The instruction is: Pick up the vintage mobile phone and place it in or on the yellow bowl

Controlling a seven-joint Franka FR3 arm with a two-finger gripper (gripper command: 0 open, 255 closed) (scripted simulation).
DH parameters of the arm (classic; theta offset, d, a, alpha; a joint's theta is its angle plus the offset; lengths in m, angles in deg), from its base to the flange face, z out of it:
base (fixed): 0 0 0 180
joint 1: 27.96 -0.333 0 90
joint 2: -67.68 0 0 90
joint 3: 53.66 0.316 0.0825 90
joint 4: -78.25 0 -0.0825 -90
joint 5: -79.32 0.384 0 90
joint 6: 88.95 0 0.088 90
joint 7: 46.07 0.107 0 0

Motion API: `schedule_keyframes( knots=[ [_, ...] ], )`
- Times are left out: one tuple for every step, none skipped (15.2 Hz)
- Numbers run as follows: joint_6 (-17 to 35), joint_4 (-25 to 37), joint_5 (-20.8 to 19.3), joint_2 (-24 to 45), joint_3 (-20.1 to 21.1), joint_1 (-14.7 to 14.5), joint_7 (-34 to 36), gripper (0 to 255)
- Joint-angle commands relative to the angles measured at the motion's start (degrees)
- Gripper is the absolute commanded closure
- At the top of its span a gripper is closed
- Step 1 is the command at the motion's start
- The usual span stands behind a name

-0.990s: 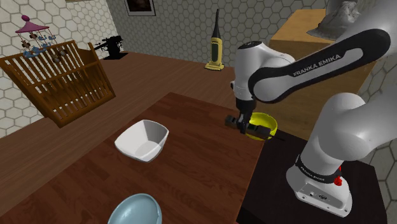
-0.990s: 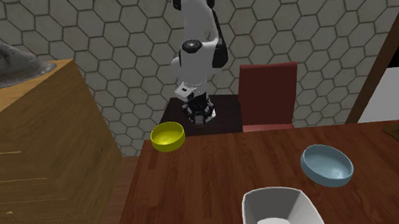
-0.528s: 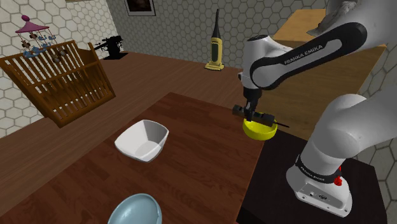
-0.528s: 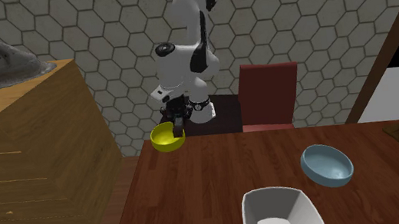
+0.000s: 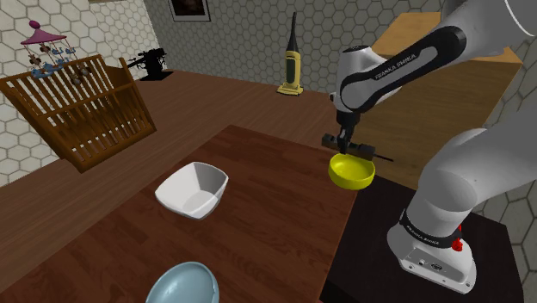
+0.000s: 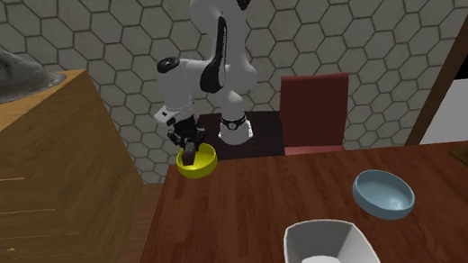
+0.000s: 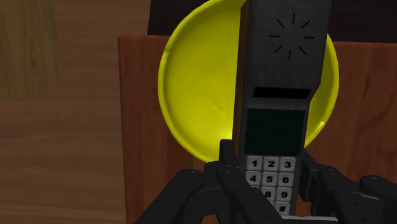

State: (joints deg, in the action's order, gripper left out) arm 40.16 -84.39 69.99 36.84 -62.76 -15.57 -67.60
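In the wrist view my gripper is shut on the vintage mobile phone, a dark grey brick handset with a green screen and white number keys. The handset reaches out over the yellow bowl, which sits on the table's corner right below it. From the shoulder view the gripper hangs just above the yellow bowl with the phone lying level across it. In the second exterior view the gripper is directly over the bowl.
A white angular bowl and a pale blue bowl stand on the dark wooden table. A wooden dresser rises beside the yellow bowl. A red chair sits behind the table, and a crib stands on the floor.
The arm has swung the held phone from beside the bowl to directly above it and lifted slightly. The bowls have not moved.
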Motion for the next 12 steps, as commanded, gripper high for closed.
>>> schedule_keyframes(
  knots=[
    [2.04, -0.62, -0.23, 1.37, -0.25, 0.11, -0.06, 255],
    [3.14, -0.98, -0.32, 2.11, -0.32, 0.13, -0.01, 255],
    [4.24, -1.32, -0.40, 2.87, -0.40, 0.14, 0.04, 255],
    [5.36, -1.65, -0.48, 3.66, -0.48, 0.15, 0.09, 255],
    [6.48, -1.96, -0.55, 4.48, -0.55, 0.16, 0.14, 255],
    [7.62, -2.25, -0.63, 5.33, -0.63, 0.17, 0.18, 255],
    [8.77, -2.53, -0.71, 6.20, -0.70, 0.18, 0.23, 255],
    [9.92, -2.79, -0.78, 7.09, -0.77, 0.18, 0.28, 255],
    [11.09, -3.03, -0.85, 8.02, -0.85, 0.18, 0.33, 255],
    [12.22, -3.25, -0.91, 8.93, -0.91, 0.18, 0.38, 255],
    [12.21, -3.26, -0.91, 8.92, -0.91, 0.19, 0.38, 255],
    [12.22, -3.25, -0.91, 8.93, -0.91, 0.19, 0.38, 255]
  ],
)
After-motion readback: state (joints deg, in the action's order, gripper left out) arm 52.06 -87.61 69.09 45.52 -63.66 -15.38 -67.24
